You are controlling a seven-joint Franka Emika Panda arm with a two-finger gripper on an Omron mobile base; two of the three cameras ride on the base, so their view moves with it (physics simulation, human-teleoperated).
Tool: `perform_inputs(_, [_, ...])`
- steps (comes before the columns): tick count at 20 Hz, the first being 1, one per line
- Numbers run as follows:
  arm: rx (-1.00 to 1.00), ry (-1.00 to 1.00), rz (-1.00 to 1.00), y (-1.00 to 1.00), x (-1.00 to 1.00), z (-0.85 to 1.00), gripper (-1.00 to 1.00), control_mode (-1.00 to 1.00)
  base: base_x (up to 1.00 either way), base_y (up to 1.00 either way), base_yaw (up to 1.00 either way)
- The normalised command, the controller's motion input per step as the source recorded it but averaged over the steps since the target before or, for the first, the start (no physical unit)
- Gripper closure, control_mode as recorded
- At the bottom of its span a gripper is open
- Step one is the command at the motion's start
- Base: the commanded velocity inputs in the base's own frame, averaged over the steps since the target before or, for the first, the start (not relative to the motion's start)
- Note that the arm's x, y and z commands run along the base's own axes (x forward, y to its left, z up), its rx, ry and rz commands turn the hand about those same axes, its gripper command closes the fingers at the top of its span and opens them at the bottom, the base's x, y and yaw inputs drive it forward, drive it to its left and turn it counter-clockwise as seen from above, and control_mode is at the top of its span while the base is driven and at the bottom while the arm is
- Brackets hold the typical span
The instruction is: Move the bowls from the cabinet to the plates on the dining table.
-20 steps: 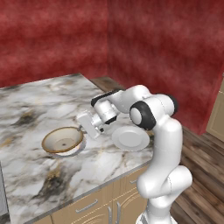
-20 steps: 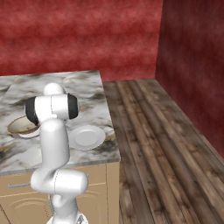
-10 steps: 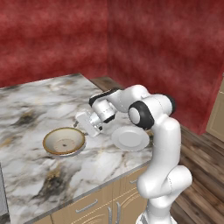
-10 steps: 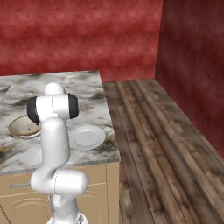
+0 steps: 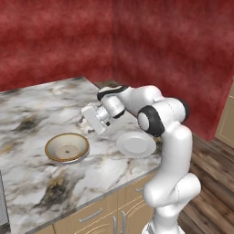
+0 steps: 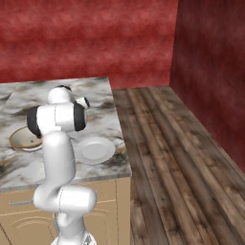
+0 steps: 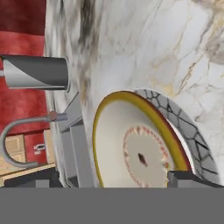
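A shallow tan bowl with a speckled cream inside lies flat on the marble dining table. In the hand view the bowl is close in front, and a grey cracked-pattern rim shows under its right side; I take that rim for a plate. My gripper hovers just right of the bowl and above it, open, with nothing held. Its fingertips stand wide, either side of the bowl's near edge. A second plate, pale and bare, lies near the table's front right corner. Cabinet doors show below the tabletop.
From the right base view the bowl and the bare plate sit either side of my arm. The hand view has a grey cylinder and a curved faucet beyond the table's far edge. Wooden floor lies to the right.
The gripper has gone from shut at the bowl's rim to wide open and has lifted a little away. The bowl has settled flat on the table.
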Motion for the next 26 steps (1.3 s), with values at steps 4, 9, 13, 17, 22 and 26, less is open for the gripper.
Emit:
perform_inputs(4, [0.0, -0.01, -0.08, -0.35, -0.17, 0.46, -1.0, -1.0, 0.0, 0.0, 0.0])
perform_inputs(9, [0.06, 0.02, -0.1, -0.28, -0.19, 0.47, -1.0, -1.0, 0.0, 0.0, 0.0])
perform_inputs(13, [0.07, 0.01, -0.09, -0.28, -0.25, 0.47, -1.0, -1.0, 0.0, 0.0, 0.0])
perform_inputs(17, [0.01, -0.01, -0.08, -0.26, -0.31, 0.43, -1.0, -1.0, 0.0, 0.0, 0.0])
perform_inputs(22, [0.01, -0.01, -0.18, -0.08, -0.09, 0.35, -1.0, -1.0, 0.0, 0.0, 0.0])
perform_inputs(26, [0.0, 0.01, -0.23, 0.0, 0.0, 0.15, -1.0, -1.0, 0.0, 0.0, 0.0])
